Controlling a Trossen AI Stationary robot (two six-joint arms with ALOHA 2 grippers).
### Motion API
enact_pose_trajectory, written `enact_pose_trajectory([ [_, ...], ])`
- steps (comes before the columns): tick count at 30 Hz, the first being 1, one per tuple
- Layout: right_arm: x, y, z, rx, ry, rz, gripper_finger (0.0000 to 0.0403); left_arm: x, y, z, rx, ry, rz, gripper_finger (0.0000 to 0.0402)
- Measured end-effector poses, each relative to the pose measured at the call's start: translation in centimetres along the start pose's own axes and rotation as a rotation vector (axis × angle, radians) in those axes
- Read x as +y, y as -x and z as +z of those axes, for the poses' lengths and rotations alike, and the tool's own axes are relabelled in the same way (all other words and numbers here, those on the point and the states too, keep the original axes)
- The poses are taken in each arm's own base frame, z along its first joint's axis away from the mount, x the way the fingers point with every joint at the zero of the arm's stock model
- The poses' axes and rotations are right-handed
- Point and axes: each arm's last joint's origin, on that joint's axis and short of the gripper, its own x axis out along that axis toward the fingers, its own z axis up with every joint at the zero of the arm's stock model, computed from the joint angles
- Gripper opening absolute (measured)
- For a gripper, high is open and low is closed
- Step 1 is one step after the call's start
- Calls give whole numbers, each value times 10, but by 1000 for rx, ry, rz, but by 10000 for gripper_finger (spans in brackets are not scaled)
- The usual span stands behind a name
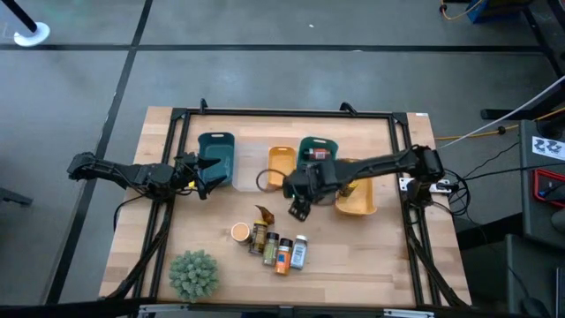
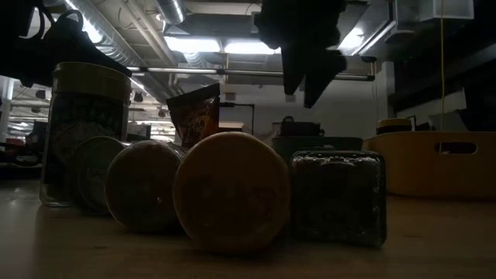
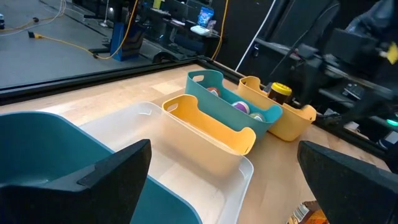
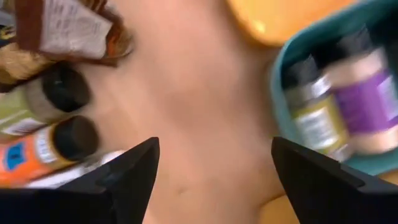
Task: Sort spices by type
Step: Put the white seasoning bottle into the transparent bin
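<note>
Several spice bottles [image 1: 275, 249] lie on their sides in a row on the near middle of the table, with a tan-lidded jar [image 1: 240, 231] and a brown-orange packet [image 1: 264, 215] beside them. In the low view they fill the foreground, the round base of the orange-labelled bottle nearest. My right gripper [image 1: 298, 209] hangs open above bare wood between this row and the trays, holding nothing. Its wrist view shows the orange-labelled bottle [image 4: 37, 152] on one side and jars in a teal tray [image 4: 339, 106] on the other. My left gripper [image 1: 204, 181] is open beside the left teal tray [image 1: 216, 157].
Behind the spices stand a narrow orange tray [image 1: 281, 165], a teal tray [image 1: 317, 148] holding jars, a wider orange tray [image 1: 356, 200] and a clear tray [image 3: 186, 162]. A green bushy plant [image 1: 193, 274] sits at the near left. A black frame [image 1: 282, 113] rims the table.
</note>
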Motion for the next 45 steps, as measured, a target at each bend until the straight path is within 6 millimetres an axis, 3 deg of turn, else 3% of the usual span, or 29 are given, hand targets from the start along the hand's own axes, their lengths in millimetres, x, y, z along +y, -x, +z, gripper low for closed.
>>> enact_pose_trajectory([
  [7,33,-5,-33,13,-221,30,310,0,0,0,0,0,1,389],
  [18,69,-21,-68,-33,-505,160,310,0,0,0,0,0,0,389],
  [31,85,-50,-107,-93,-858,245,310,0,0,0,4,-4,2,389],
  [45,94,-91,-118,-65,-886,192,310,0,0,0,4,-23,3,389],
])
